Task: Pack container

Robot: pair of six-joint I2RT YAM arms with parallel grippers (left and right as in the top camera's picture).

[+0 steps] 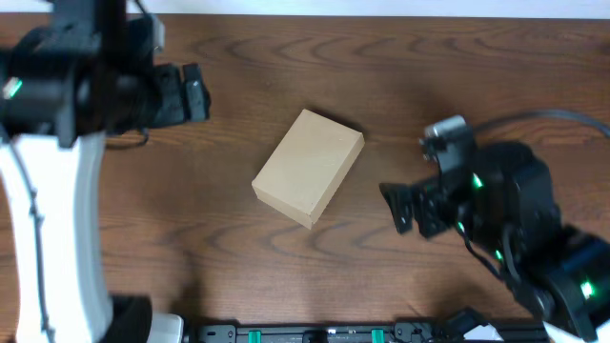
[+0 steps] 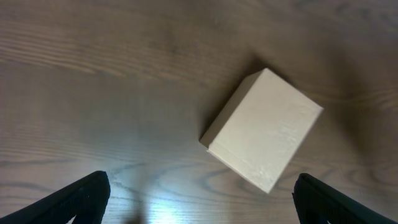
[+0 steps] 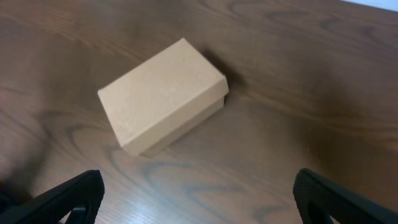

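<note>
Lying shut and askew on table [image 1: 429,76], box [image 1: 308,168]; left gripper [image 1: 196,93] and right gripper [image 1: 399,210] both spread wide, empty, apart from it.

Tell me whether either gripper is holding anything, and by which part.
Nothing is held. The left gripper and the right gripper are both open, apart from the closed container lying on the table.

obstacle: closed tan cardboard box [image 1: 308,168], skewed, mid-table | free: bare dark-brown wooden tabletop [image 1: 238,57] on all four sides | left gripper [image 1: 198,93], right gripper [image 1: 396,210]: well apart from box
</note>
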